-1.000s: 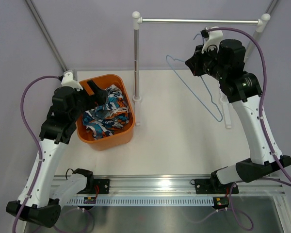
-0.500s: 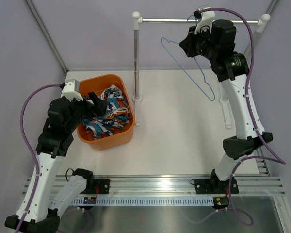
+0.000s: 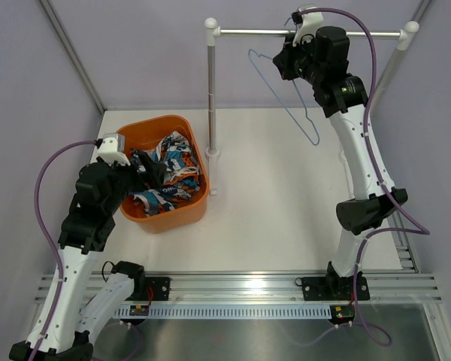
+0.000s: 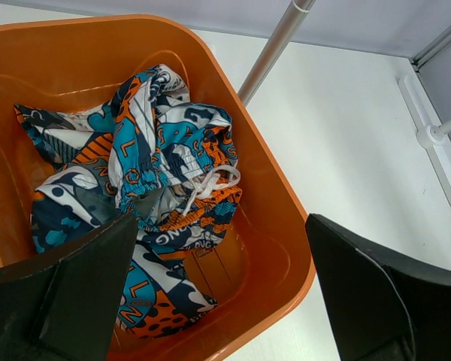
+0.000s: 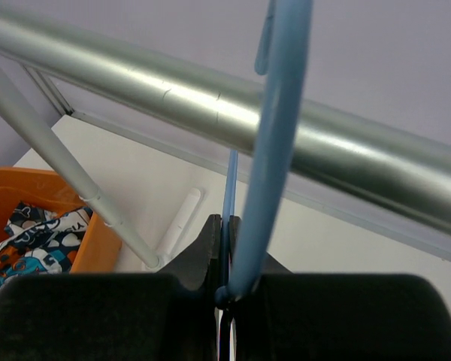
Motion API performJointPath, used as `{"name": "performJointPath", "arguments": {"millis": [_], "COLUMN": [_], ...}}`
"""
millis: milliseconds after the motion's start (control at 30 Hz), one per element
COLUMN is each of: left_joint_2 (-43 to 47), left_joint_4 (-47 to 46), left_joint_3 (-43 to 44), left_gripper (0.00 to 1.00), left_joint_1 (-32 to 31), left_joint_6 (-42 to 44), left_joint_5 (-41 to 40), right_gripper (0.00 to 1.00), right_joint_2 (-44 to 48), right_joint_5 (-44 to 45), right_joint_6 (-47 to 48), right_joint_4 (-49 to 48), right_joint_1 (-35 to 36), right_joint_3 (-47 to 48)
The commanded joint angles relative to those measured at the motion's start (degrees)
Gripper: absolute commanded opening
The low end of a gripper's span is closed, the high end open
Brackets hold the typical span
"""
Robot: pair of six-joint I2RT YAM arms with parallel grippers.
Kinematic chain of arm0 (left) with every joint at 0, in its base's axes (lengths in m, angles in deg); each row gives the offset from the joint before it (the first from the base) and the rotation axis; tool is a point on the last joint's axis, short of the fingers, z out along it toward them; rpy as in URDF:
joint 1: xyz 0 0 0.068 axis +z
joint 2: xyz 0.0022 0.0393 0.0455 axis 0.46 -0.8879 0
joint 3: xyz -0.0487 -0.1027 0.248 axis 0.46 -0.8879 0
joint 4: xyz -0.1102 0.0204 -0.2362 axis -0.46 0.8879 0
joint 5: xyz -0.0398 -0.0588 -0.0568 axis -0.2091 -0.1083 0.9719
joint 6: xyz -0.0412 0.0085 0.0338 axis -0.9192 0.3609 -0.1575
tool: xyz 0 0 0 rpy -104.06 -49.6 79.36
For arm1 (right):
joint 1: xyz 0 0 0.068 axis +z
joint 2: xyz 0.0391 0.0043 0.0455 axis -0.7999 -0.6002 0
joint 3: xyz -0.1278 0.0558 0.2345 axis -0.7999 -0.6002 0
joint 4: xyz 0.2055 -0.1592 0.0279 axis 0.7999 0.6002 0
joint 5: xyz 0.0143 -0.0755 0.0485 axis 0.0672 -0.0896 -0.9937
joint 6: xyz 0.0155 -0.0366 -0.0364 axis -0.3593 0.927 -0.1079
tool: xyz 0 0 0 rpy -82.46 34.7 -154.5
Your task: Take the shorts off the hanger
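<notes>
Shorts (image 4: pixel 158 188) lie crumpled in the orange basket (image 4: pixel 286 226) near the tabletop's (image 3: pixel 270 210) far-left corner, off the hanger (image 5: pixel 269 135). Left end effector (image 4: pixel 222 226) hovers over the basket, spread wide and empty. Right end effector (image 5: pixel 224 233) is pressed together, pinching the hanger wire beside the silver rail (image 3: pixel 248 32).

Right-wrist view: hanger (image 5: pixel 273 113) wire blurred close up, hook cut off at the top edge, so can't tell if it sits on the rail (image 5: pixel 173 94). Top view: right gripper (image 3: pixel 284 66) fingertips in view left of the wrist. Left-wrist view: left gripper (image 4: pixel 219 289) finger covers a corner of the shorts (image 4: pixel 173 150); basket (image 4: pixel 274 188) cut off left and bottom.
</notes>
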State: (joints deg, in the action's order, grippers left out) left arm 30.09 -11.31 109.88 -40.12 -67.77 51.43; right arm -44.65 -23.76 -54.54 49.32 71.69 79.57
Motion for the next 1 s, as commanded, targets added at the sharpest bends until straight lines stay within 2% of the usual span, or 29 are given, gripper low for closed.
{"name": "performJointPath", "arguments": {"millis": [0, 300, 967], "left_joint_2": [0.5, 0.2, 0.9], "left_joint_4": [-3.5, -3.5, -3.4], "left_joint_3": [-0.8, -1.4, -2.5], "left_gripper": [0.99, 0.99, 0.99], "left_joint_1": [0.1, 0.1, 0.1], "left_joint_6": [1.1, 1.2, 1.1], "left_joint_5": [-0.5, -0.3, 0.3], "right_gripper": [0.00, 0.00, 0.00], "right_joint_2": [-0.6, -4.9, -6.3], "right_joint_5": [2.0, 1.1, 1.8], "right_joint_6": [-1.3, -3.8, -5.0], "right_joint_4": [-5.5, -5.1, -5.8], "right_joint_1": [-0.1, -0.1, 2.4], "right_joint_3": [2.7, 7.5, 4.5]}}
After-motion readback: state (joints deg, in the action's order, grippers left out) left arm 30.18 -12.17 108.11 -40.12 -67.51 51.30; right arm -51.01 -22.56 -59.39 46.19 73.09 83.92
